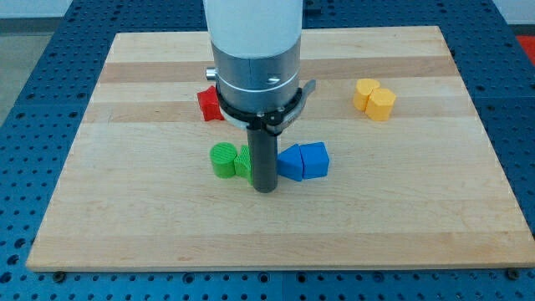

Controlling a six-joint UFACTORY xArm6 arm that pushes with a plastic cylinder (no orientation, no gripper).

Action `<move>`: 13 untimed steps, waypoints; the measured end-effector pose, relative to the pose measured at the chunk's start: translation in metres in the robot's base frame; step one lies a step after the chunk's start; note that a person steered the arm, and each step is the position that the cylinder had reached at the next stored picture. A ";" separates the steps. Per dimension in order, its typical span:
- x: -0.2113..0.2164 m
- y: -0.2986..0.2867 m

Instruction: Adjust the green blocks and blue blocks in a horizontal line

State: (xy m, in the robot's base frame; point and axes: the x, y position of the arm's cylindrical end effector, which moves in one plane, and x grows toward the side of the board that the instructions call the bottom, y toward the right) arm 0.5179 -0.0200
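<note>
On the pale wooden surface (150,217), going from the view's left, a red block (208,104) lies toward the top, its shape hard to make out because the arm's grey collar covers its right side. Lower down, near the middle, stands a green cylinder (222,160), and touching its right side is a second green block (243,161), only a narrow strip of which shows, so its shape cannot be told. My tip (265,189) is planted just right of that strip, the dark rod standing upright in front of it, between the green pair and the blue pair. There are no jaws on this arm, only the rod, and it has hold of nothing. Right of the rod, a blue block (289,162), angular and partly hidden, touches a blue cube (314,159); the four run in a rough row across the view. Well apart, toward the top right, two yellow blocks (374,99) sit touching each other, the left one roughly cylindrical, the right one a hexagonal prism.
</note>
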 end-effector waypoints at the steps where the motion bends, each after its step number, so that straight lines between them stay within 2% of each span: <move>1: -0.004 0.000; 3: 0.039 -0.014; 4: 0.023 -0.042; 8: 0.019 0.041; 11: 0.001 0.045; 13: 0.012 0.054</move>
State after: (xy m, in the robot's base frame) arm 0.5297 0.0341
